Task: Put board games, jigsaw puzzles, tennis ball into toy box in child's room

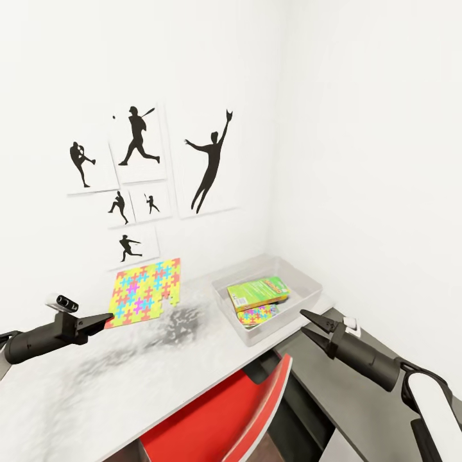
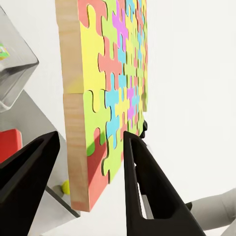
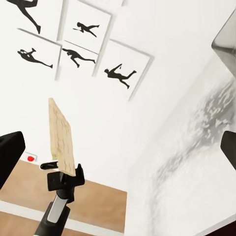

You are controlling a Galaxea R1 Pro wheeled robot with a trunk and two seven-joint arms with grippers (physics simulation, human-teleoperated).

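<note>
The left tool (image 1: 110, 316) pinches one corner of the puzzle (image 1: 146, 290) above the desk (image 1: 96, 391), so it should carry it level over the bin (image 1: 307, 301) before releasing, while the right tool (image 1: 310, 323) hangs spread and empty.

Left gripper (image 1: 108, 319) jaws clamped (holding something); right gripper (image 1: 307, 323) jaws spread.

colours at the desk
jigsaw puzzle (image 1: 146, 291) between black fingers (image 2: 147, 187): yellow, pink, green, blue pieces, tan wood edge; red chair (image 1: 218, 417).
</note>
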